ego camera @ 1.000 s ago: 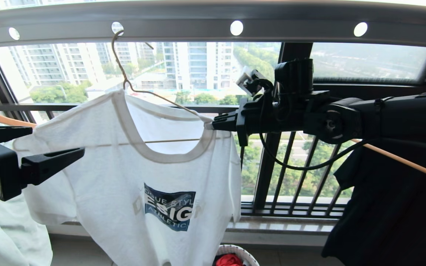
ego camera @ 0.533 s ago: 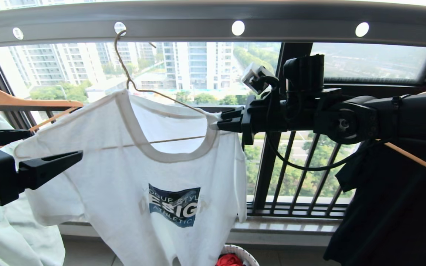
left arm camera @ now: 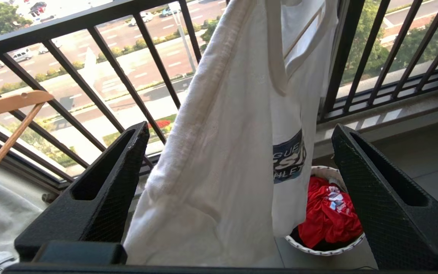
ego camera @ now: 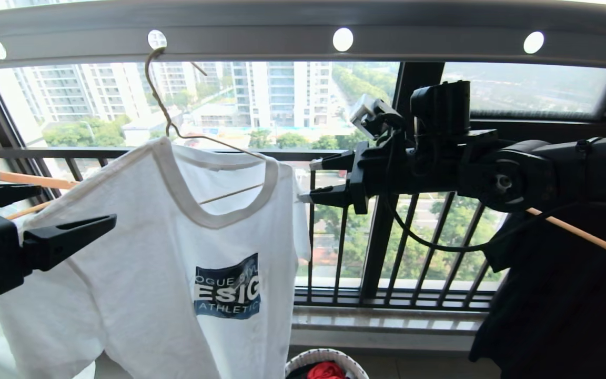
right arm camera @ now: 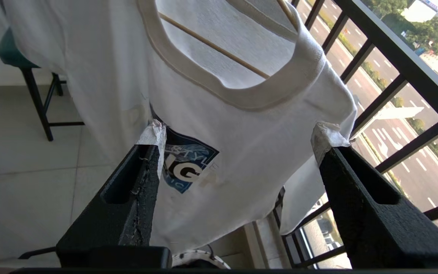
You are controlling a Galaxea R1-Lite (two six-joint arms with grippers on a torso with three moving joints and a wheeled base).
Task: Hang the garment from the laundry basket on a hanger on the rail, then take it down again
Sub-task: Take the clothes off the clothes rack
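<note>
Fingers of my right gripper (ego camera: pixel 316 181) stand apart, empty, beside the shoulder of the white logo-print T-shirt (ego camera: pixel 177 263); it hangs on a thin cream wire hanger (ego camera: pixel 166 113) hooked through the grey holed rail (ego camera: pixel 261 37). Left fingers (ego camera: pixel 69 234) gape wide, holding nothing.

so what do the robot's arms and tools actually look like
Both arms are matte black. Each tool has two long wedge-shaped fingers with a slot cut through them and a cross-hatched inner face. The right tool has white tape on its fingertips, a small grey camera block on top and a black cable looping under the wrist, behind a round joint. The left tool has bare black tips.
</note>
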